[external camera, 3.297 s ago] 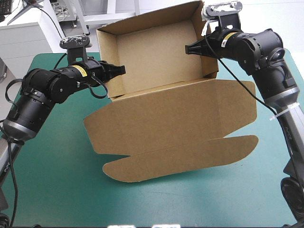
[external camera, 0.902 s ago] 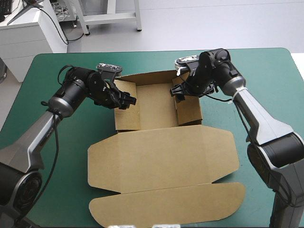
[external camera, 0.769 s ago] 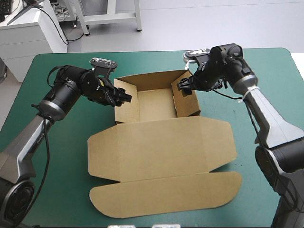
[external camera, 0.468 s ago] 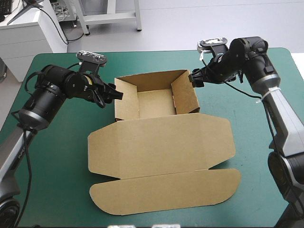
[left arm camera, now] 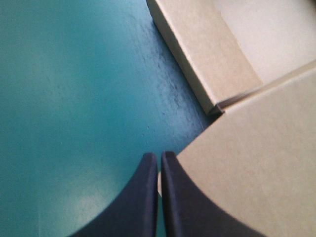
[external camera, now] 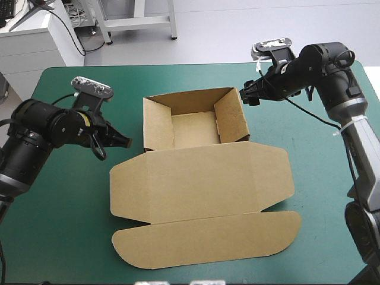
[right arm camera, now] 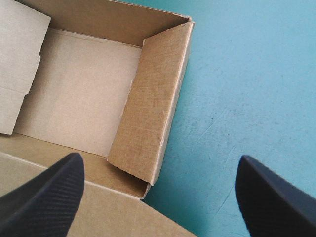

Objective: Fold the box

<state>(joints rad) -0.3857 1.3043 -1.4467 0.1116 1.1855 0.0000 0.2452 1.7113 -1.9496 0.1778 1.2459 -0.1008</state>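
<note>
The desk (external camera: 65,237), under its teal-green cover, carries the brown box (external camera: 199,184) at its middle. The box is an open tray with four raised walls toward the far edge, and its lid lies flat toward the near edge, rounded flap nearest. The left end effector (external camera: 126,143) hangs over the cover on the desk's left side, just beside the lid's left corner, with its black fingers (left arm camera: 148,197) pressed together on nothing. The right end effector (external camera: 243,98) hovers near the tray's far right corner, its fingers (right arm camera: 44,197) spread wide
</note>
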